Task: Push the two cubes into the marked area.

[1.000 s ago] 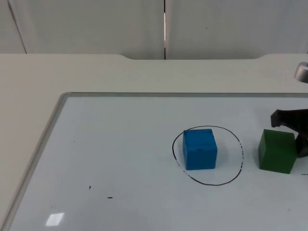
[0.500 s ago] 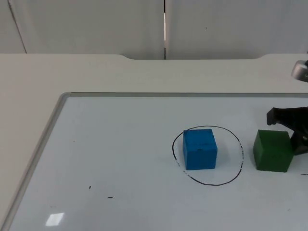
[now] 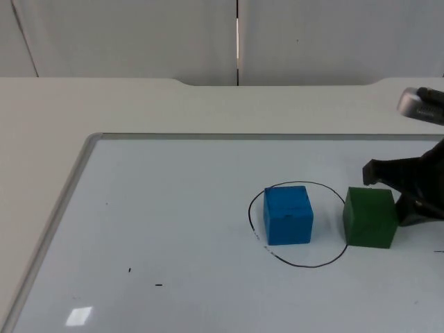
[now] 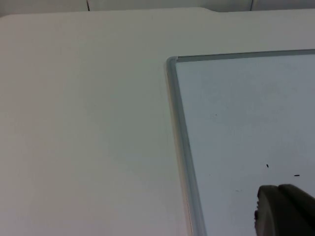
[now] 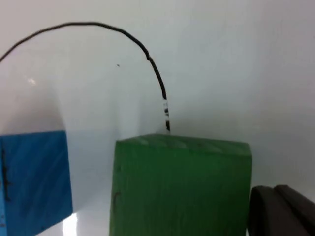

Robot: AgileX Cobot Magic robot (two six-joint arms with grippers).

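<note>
The blue cube (image 3: 288, 215) is sitting inside the marked area (image 3: 298, 223), a black circle drawn on the whiteboard (image 3: 173, 229) that is lying on the counter (image 3: 104, 104). It is standing toward the circle's left half, not touching the line. The green cube (image 3: 370, 218) is standing at the right edge of the circle, its left part lying over the drawn line, and a small gap is separating it from the blue cube. In the right wrist view the green cube (image 5: 179, 187) is covering the line where the circle (image 5: 147, 59) is reaching it, with the blue cube (image 5: 34, 179) just beside it.

The right gripper (image 3: 406, 191) is staying at the green cube's right side, touching it or almost touching it. Its jaws are pressed together.

The left gripper (image 4: 283, 211) is waiting above the left border of the whiteboard (image 4: 246, 123); its jaws are pressed together.
</note>
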